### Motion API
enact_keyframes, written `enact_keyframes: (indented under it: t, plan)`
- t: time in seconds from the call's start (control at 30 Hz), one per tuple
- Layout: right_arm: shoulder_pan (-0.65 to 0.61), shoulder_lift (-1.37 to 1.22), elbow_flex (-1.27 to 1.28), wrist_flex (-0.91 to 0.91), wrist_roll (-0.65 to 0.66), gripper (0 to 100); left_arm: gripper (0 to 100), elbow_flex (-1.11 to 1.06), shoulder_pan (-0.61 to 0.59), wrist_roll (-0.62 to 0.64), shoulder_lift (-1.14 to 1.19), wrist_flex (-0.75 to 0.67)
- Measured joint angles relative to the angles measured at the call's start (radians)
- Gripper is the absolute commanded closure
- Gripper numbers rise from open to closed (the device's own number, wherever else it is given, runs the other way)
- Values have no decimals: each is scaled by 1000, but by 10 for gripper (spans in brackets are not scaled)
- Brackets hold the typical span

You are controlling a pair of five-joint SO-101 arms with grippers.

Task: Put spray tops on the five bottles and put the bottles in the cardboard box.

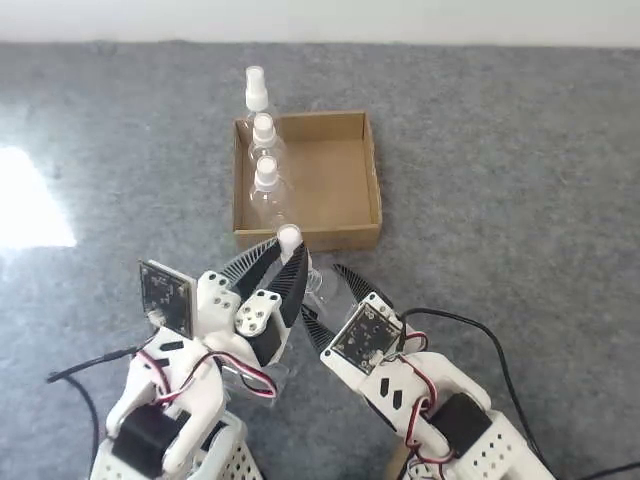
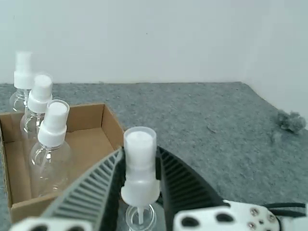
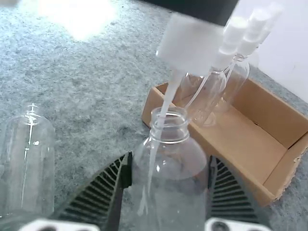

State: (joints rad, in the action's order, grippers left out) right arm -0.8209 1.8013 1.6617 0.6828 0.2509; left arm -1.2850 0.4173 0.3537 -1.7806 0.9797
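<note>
My left gripper (image 1: 288, 250) (image 2: 139, 156) is shut on a white spray top (image 1: 289, 236) (image 2: 139, 142). The top's dip tube runs down into the open neck of a clear bottle (image 1: 314, 284) (image 3: 166, 192). My right gripper (image 1: 320, 291) (image 3: 168, 166) is shut on that bottle's body, just in front of the cardboard box (image 1: 345, 180) (image 2: 91, 130). Two capped bottles (image 1: 266, 180) (image 2: 48, 154) stand in the box along its left wall. A third capped bottle (image 1: 257, 92) (image 2: 21, 79) stands at the far left corner, seemingly just outside.
Another clear bottle (image 3: 26, 159) without a top stands on the grey carpet beside the right gripper. The box's right half (image 1: 335, 175) holds nothing. Grey carpet lies open to the left and right of the box.
</note>
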Motion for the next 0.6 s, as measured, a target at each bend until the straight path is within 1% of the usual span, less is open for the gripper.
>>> enact_keyframes:
  t: [0.4, 0.53, 0.6]
  plan:
    - [0, 0, -2, 3, -2, 830, 987, -11, 6, -6, 0, 0]
    - [23, 0, -5, 12, -2, 830, 987, -72, 8, -9, 0, -63]
    - [26, 0, -5, 12, -2, 830, 983, -106, 9, -37, 2, -98]
